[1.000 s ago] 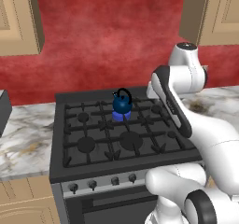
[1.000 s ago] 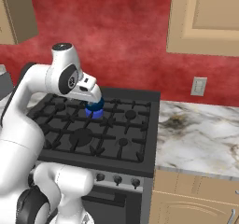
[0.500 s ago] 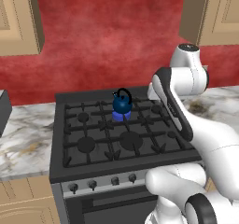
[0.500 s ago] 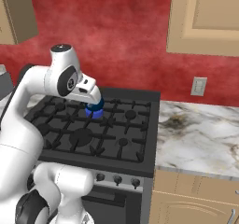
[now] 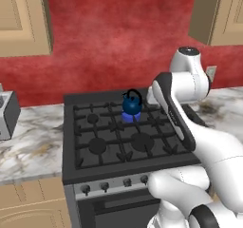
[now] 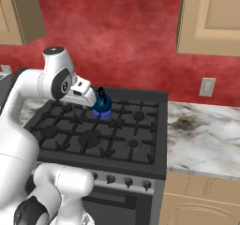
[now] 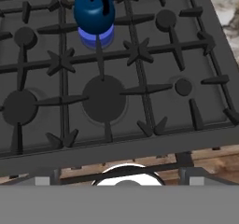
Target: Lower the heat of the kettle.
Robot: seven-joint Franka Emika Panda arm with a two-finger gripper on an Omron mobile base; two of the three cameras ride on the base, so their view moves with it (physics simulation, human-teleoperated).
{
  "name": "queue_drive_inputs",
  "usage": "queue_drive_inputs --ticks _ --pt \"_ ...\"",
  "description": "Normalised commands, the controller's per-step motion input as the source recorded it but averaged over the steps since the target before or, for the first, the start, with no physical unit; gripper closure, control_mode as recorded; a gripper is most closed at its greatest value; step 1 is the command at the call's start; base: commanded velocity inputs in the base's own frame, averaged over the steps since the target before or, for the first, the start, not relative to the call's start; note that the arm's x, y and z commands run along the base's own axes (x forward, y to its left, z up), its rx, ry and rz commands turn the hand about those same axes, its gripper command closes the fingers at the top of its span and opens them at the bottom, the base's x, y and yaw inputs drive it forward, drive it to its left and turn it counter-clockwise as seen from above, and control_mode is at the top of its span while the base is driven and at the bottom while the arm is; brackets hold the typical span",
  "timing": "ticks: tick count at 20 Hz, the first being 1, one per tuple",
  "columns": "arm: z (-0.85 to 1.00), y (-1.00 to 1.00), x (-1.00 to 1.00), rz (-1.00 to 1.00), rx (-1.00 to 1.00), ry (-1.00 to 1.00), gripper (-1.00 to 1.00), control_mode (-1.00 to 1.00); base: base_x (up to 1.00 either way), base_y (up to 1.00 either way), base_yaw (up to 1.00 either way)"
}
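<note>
Round glossy kettle point(image 5: 131, 103) on black grates point(image 5: 118, 137)

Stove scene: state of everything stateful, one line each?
kettle: upright on the rear middle burner, not held.
burner under kettle: lit, blue flame showing.
other burners: no flame visible.
stove knobs: settings too small to tell.
gripper: above the stove's front edge; open or shut cannot be told.
</note>
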Motion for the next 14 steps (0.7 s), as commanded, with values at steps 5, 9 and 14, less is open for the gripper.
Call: queue_drive_inputs --ticks 5,9,14 --pt "0.00 0.00 0.00 0.00 0.00 0.00 -1.00 1.00 -0.16 0.61 0.00" --pt "0.00 0.00 0.00 0.00 0.00 0.00 -1.00 1.00 0.00 0.48 0.00" --pt "0.00 0.00 0.00 0.00 0.00 0.00 -1.00 1.00 0.00 0.36 0.00"
